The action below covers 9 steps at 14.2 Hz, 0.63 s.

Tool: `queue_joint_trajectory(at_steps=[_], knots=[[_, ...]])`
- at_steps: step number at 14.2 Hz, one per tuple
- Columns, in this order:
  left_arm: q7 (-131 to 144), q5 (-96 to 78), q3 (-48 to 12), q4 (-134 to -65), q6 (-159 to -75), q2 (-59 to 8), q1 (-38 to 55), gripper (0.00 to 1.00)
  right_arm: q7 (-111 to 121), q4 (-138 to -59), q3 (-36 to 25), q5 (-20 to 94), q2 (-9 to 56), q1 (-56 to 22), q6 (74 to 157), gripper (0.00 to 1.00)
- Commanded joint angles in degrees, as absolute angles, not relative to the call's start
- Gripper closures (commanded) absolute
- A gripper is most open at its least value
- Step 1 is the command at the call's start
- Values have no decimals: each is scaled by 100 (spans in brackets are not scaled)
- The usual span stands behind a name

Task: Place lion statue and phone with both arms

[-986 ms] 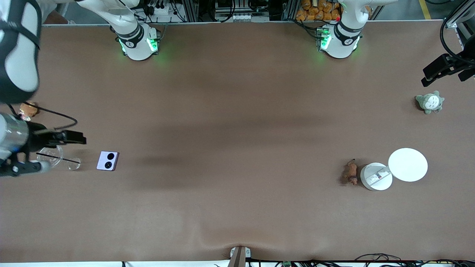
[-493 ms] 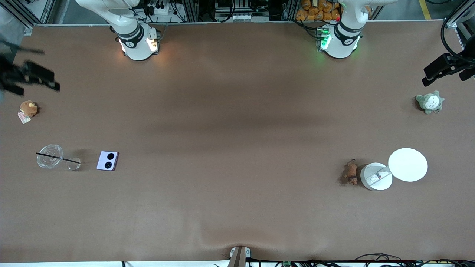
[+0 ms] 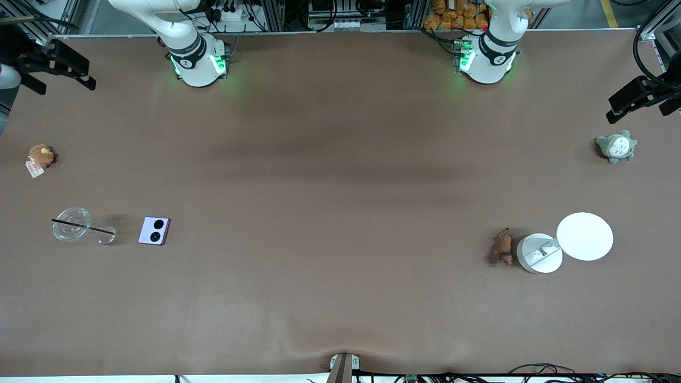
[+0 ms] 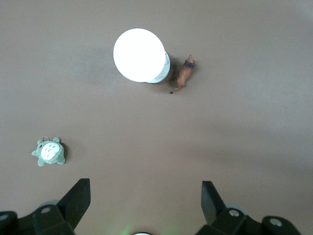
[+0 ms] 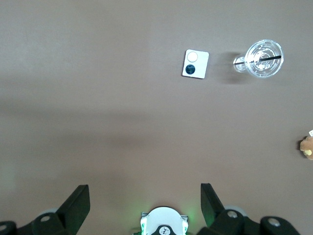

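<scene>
Brown surface [image 3: 340, 186] carries the lavender phone [image 3: 154, 230] near the right arm's end, beside a clear cup [image 3: 72, 224]. The lion statue [image 3: 503, 247] lies near the left arm's end, beside a white lamp [image 3: 540, 254]. Left tool [image 3: 641, 98] and right tool [image 3: 56, 66] hang released over the edges.
</scene>
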State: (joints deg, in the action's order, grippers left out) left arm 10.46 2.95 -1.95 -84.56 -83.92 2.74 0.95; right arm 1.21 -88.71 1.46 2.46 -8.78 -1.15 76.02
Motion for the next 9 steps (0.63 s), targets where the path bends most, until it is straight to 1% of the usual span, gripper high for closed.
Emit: queue_joint_trajectory(at_steps=[1, 2, 6, 9], knots=[[1002, 185, -211, -8525, -8376, 378, 62, 0, 535, -8581, 149, -8, -644, -114, 7726, 0], [993, 176, -211, -8525, -8376, 378, 53, 0, 562, -8395, 149, -9, -468, -97, 7717, 0], [1002, 176, -202, -8543, -8306, 378, 53, 0, 571, -8341, 70, 18, -343, -88, 7743, 0], [1002, 176, -202, -8525, -8314, 378, 53, 0, 580, -8131, 62, 17, -159, -88, 7726, 0]])
